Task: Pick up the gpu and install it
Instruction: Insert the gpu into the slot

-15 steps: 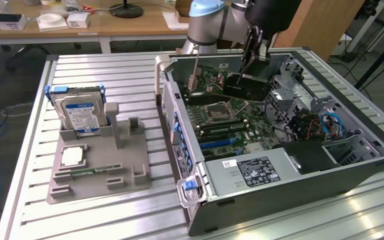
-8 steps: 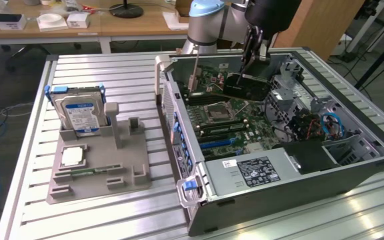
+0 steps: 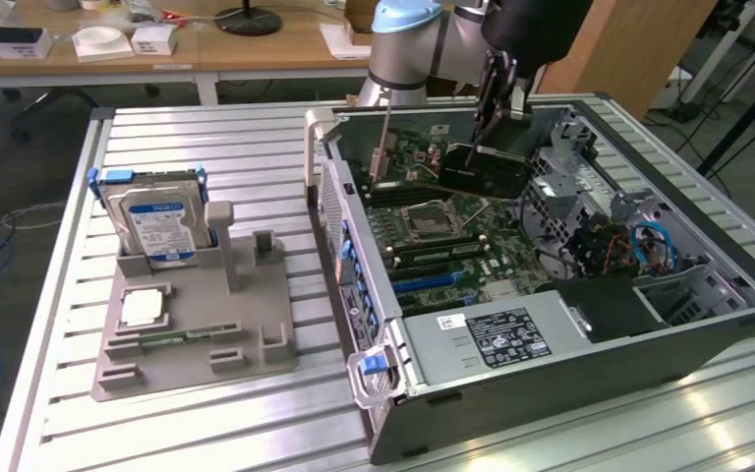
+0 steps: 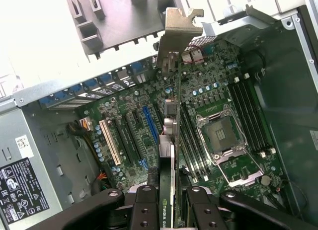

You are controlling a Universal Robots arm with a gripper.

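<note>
**Q:** where's the gpu [image 3: 483,169] seen in this one? and what's going on with the pincer [image 3: 499,103]?

**A:** The gpu is found inside the open computer case [image 3: 692,339], held up over the motherboard [image 3: 463,246] toward the far end of the case in the exterior view. The pincer is clamped on it from above, with one finger pressed on each face of the card. In the wrist view the card [image 4: 173,155] is seen edge-on between the two black fingers [image 4: 144,207], with its silver bracket [image 4: 180,26] at the end away from the pincer [image 4: 170,202], close to the case's rear wall.

**Q:** seated in a slot or not?

**A:** Not seated tbh. The card is seen above the row of expansion slots beside the CPU socket [image 4: 223,135], not in contact with a slot.

**Q:** anything else around?

**A:** A hard drive [image 3: 154,224] is stood upright in a grey holder [image 3: 201,339] on the tabletop [image 3: 220,138], well apart from the case on the exterior view's left. A power supply [image 3: 495,339] is fitted at the near end of the case.
</note>
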